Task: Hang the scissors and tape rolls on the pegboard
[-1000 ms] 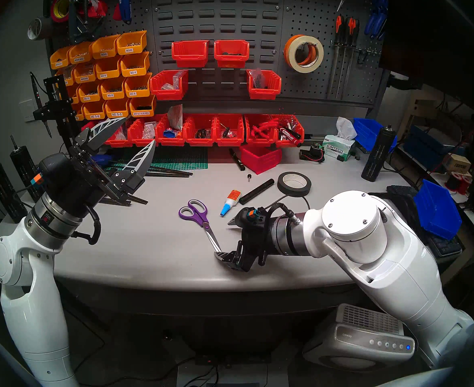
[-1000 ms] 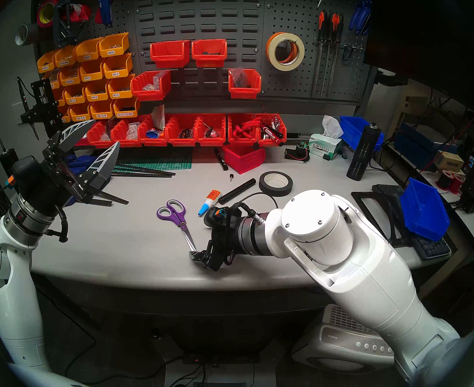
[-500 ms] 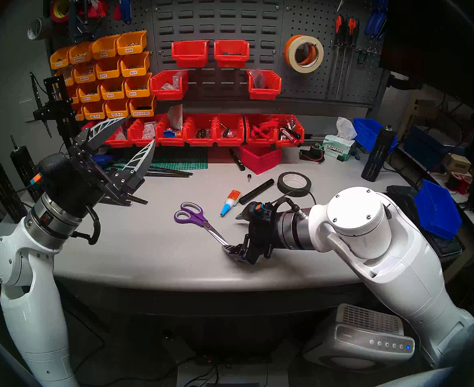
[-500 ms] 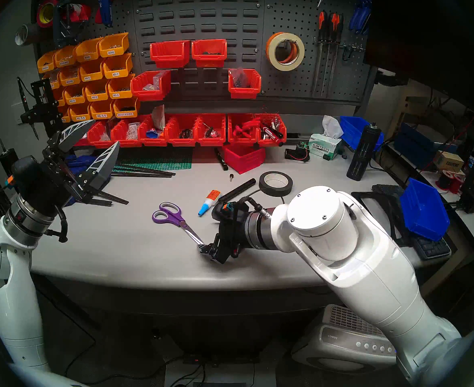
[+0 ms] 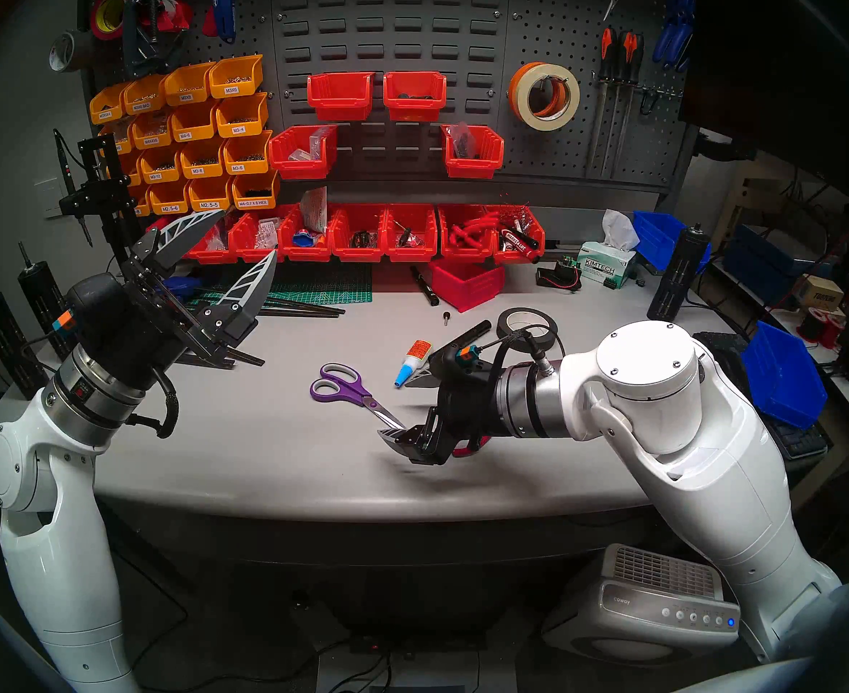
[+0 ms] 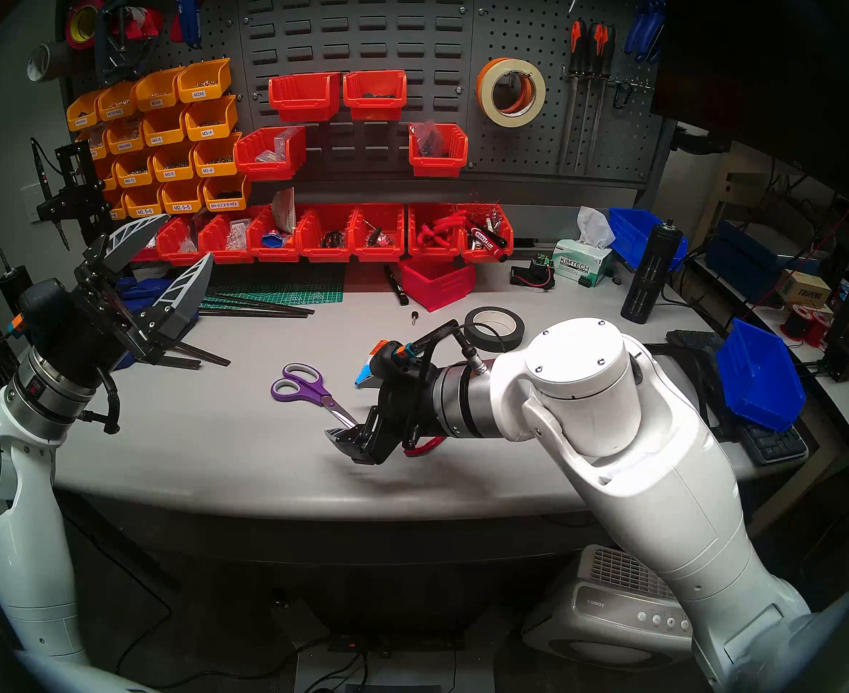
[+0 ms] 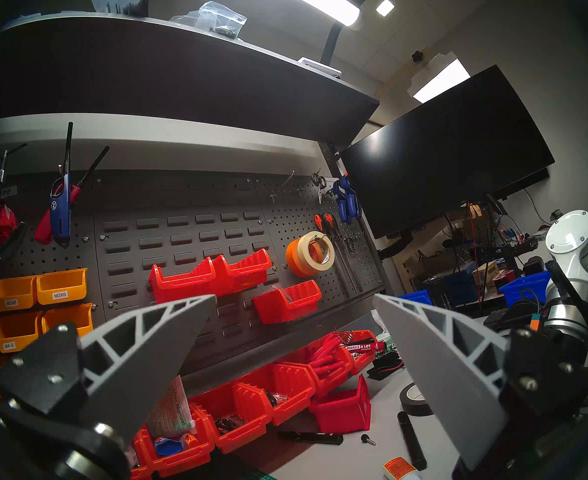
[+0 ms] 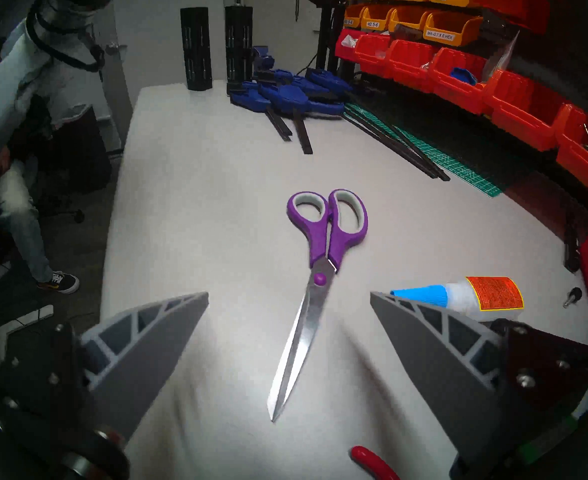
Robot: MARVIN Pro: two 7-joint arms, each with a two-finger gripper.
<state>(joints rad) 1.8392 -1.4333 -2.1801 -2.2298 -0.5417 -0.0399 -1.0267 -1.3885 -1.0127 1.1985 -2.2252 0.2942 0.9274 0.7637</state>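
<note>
The purple-handled scissors (image 5: 342, 387) (image 6: 302, 384) lie flat on the grey table, blades closed and pointing at my right gripper. My right gripper (image 5: 405, 407) (image 6: 350, 408) is open and low over the table, its fingers on either side of the blade tips without touching them; the right wrist view (image 8: 289, 295) shows the blade (image 8: 299, 334) centred in the gap. The orange roll (image 5: 516, 89) and the cream roll (image 5: 565, 112) hang together on a hook of the pegboard (image 5: 552, 162). My left gripper (image 5: 247, 234) (image 7: 294, 297) is open, empty and raised at the left.
A glue bottle (image 5: 412, 362), a black cylinder (image 5: 462, 339) and a black tape roll (image 5: 527, 327) lie just behind my right gripper. A red pliers handle (image 8: 372, 462) lies under the right wrist. Red bins (image 5: 362, 234) line the back; blue clamps (image 8: 292, 91) lie at the far left.
My right gripper pushed the blade tips, swinging the scissors' handles left, then rose a little; its open fingers still stand around the blades. The left arm has not moved.
</note>
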